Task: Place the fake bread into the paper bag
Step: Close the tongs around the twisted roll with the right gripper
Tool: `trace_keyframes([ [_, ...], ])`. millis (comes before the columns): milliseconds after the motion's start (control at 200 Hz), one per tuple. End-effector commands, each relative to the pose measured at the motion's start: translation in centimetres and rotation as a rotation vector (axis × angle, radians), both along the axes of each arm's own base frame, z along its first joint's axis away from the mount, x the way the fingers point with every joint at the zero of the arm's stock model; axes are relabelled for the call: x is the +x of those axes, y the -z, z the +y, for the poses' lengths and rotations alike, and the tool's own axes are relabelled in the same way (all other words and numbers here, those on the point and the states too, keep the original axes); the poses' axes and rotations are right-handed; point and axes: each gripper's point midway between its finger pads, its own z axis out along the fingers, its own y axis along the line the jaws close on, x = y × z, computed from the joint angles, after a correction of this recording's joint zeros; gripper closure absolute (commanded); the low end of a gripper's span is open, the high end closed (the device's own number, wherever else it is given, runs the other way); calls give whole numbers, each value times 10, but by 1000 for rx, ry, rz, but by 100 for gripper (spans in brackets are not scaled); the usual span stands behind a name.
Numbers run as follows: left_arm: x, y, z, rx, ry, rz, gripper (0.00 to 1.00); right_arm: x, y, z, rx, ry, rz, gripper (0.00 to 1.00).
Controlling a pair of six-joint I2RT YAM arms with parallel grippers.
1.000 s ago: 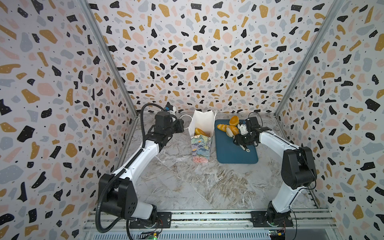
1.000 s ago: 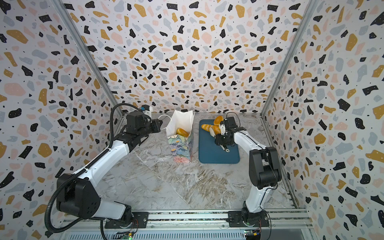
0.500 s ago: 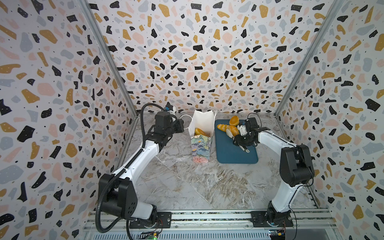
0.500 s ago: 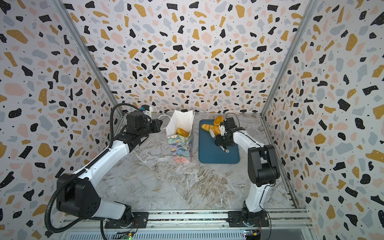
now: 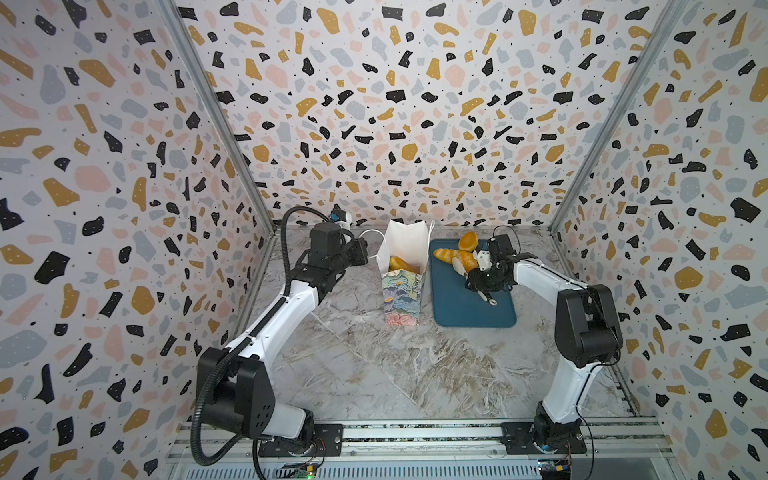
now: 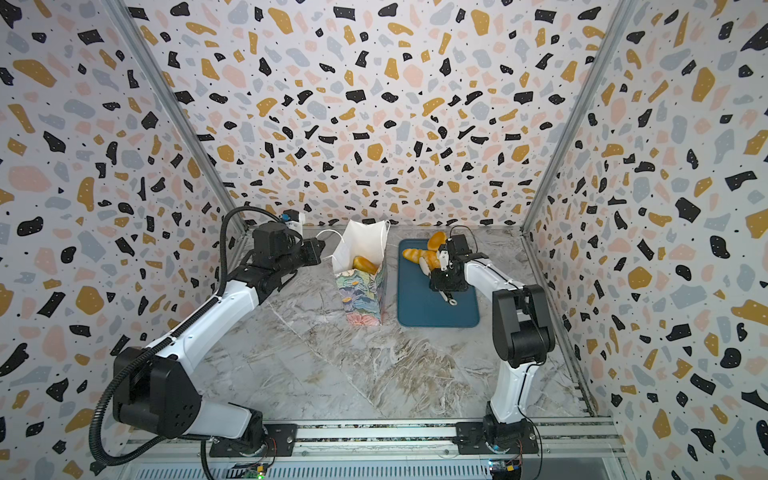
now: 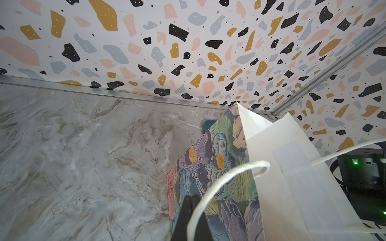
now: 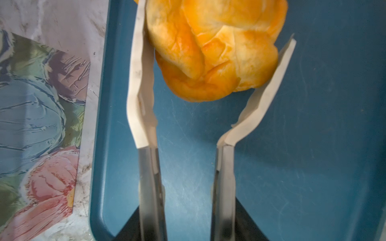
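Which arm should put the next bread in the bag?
Right. The right end effector holds the tongs, whose tips hug a bread on the tray. The left end effector is shut by the paper bag's handle.

1. The walls (image 5: 374, 104) are white, strewn with terrazzo-like flecks of black, mustard, pale pink and grey-blue.
2. The table (image 5: 374, 374) is grey-white marble with beige and brown veins.
3. The paper bag (image 5: 401, 297) bears painted flowers in pastel blue, green, lilac and pink with orange centres; its lining and cord handle (image 7: 219, 183) are white.
4. The tray (image 5: 469, 311) is plain dark teal.
5. The fake bread (image 8: 213, 52) is glossy golden orange with paler cream patches.
6. The tongs (image 8: 142, 94) are grey metal with off-white tips.
7. The arms (image 5: 282, 316) are white with black joints.
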Motion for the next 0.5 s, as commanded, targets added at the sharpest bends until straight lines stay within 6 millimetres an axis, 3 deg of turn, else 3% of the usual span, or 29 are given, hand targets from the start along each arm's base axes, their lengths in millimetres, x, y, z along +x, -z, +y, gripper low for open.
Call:
trace_keyframes([
  [0,4,-11,2,-1,1,-30,100,16,-23,2,23,0,-64,52],
  [230,5,-11,1,-4,3,-29,100,14,-27,5,45,-6,-68,67],
  [496,4,-13,0,-8,6,-33,100,5,-34,4,66,12,-84,71],
])
